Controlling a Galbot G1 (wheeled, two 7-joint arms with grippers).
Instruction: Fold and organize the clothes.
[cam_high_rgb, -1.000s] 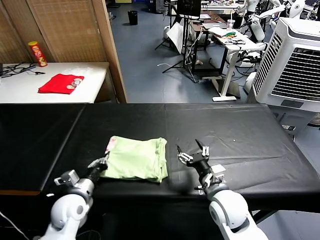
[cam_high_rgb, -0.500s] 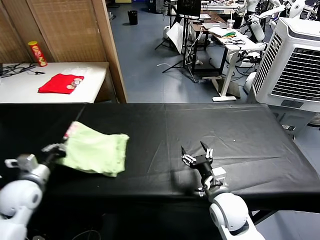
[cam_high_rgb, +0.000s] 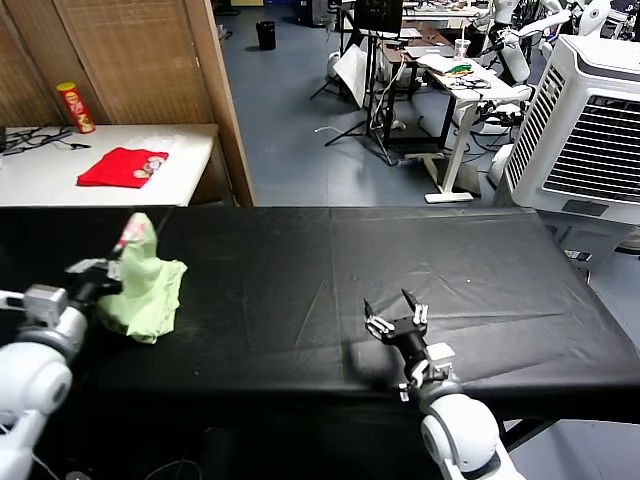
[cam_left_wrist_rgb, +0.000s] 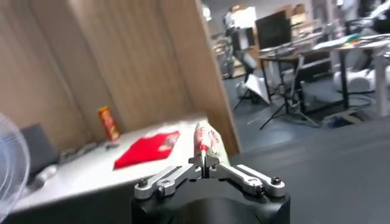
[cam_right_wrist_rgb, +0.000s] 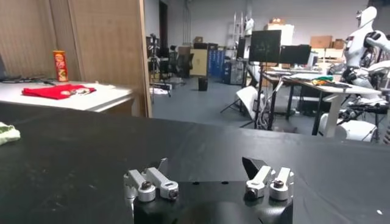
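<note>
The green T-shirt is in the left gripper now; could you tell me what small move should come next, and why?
Probably lower it and release. The left gripper is shut on the green T-shirt, bunched at the black table's left end; the right gripper waits open.

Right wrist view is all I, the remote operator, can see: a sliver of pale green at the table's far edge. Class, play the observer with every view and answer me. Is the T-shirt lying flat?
Observer: No. In the head view the T-shirt is bunched and lifted at one edge, its lower part on the black table.
Operator: What is lifting it?
Observer: The left end effector, shut on the shirt's edge at the table's left end.
Operator: Any print showing?
Observer: Yes, the left wrist view shows a red-and-white print just above the closed fingers.
Operator: And my own arm?
Observer: The right end effector is open, over the table's near edge, apart from the shirt.
</note>
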